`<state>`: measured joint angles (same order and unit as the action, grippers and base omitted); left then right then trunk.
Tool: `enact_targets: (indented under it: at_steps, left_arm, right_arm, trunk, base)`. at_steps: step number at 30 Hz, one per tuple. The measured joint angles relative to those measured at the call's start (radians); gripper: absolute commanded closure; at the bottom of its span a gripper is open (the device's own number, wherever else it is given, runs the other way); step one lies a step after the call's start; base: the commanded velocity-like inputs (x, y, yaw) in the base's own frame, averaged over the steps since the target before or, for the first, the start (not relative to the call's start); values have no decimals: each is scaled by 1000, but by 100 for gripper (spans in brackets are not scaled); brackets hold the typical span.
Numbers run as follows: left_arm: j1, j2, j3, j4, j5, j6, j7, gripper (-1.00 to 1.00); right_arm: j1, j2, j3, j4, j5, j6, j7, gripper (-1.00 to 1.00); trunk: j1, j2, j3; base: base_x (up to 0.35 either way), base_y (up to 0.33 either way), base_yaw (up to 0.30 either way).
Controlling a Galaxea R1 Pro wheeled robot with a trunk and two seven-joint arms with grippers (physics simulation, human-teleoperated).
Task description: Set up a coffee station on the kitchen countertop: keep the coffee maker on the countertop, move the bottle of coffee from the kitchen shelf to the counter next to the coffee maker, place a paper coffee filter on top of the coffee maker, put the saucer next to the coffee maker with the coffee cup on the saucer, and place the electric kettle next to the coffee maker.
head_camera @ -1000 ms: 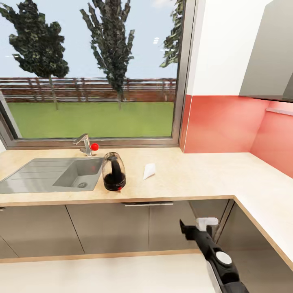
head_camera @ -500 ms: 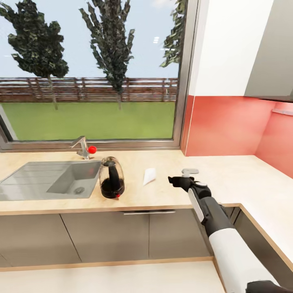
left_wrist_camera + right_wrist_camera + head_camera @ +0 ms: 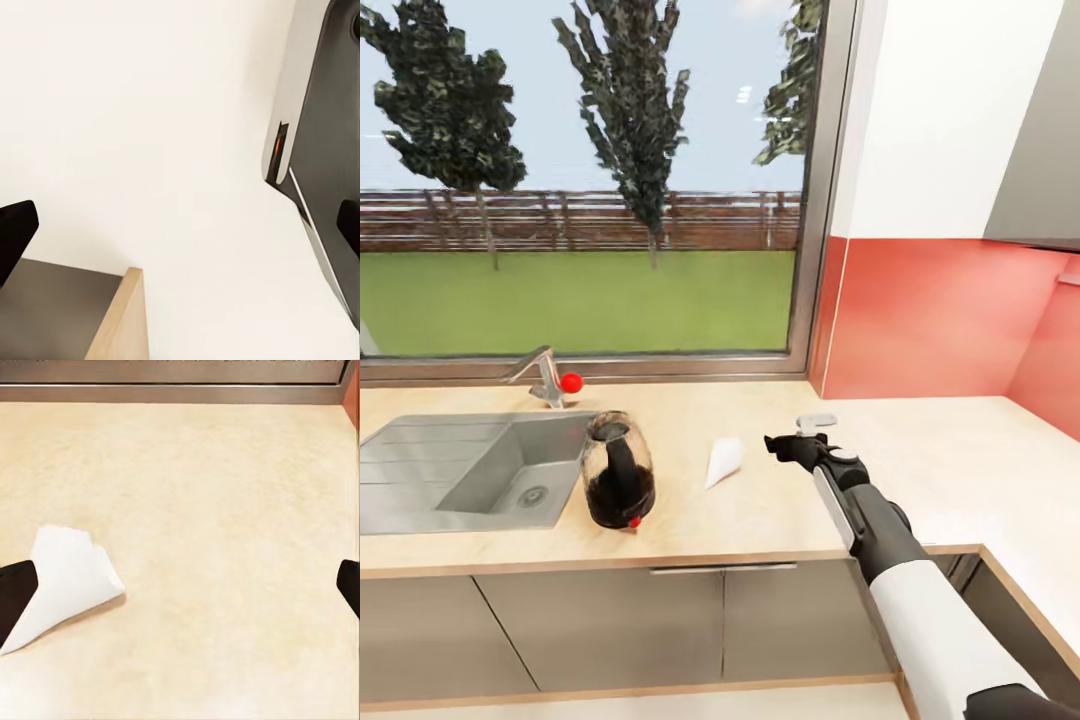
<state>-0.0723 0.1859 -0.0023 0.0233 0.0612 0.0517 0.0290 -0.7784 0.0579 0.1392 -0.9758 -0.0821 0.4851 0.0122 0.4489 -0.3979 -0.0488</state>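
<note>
Head view: right gripper [image 3: 784, 447] over counter [image 3: 920, 450], fingers spread, holding nothing, just right of filter [image 3: 723, 461]. Electric kettle [image 3: 618, 484] stands on counter between filter and sink [image 3: 460, 470].

Left wrist: left gripper [image 3: 180, 225] fingers wide apart, nothing held.

Right wrist: filter [image 3: 64, 583] lies flat on counter [image 3: 225, 510], beside 1 fingertip [image 3: 15, 600]; fingers wide apart.

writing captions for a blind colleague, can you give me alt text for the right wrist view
A white paper coffee filter, cone-shaped, lies on its side on a beige countertop. The right gripper hangs open above the counter, its dark fingertips at the picture's edges and one close beside the filter. A grey window frame runs along the counter's far end.
</note>
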Motion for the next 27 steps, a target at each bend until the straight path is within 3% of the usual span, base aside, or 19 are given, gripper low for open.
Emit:
enact_targets:
  at_steps: [3,9,14,22,27]
  left_arm:
    - [0,-1,0,0,0,0,0,-100]
    - [0,-2,0,0,0,1,0,-100]
    - [1,0,0,0,0,-1,0,-100]
    - [3,1,0,0,0,0,0,-100]
    - [9,2,4,0,2,0,0,-100]
  right_arm:
    - [0,-19,0,3,3,-1,75,-100]
    - [0,-68,-1,52,7,-1,290,-100]
    - [0,-80,6,83,16,-2,323,-100]
    - [0,-80,64,121,19,-2,421,-100]
    - [0,-78,91,129,19,-2,435,-100]
  trunk:
    - [0,0,0]
    - [0,0,0]
    - [1,0,0]
    - [0,0,0]
    - [0,0,0]
  base:
    - [285,-200,0]
    - [219,-152,0]
    - [26,-10,0]
    - [165,-1,0]
    - [196,0,0]
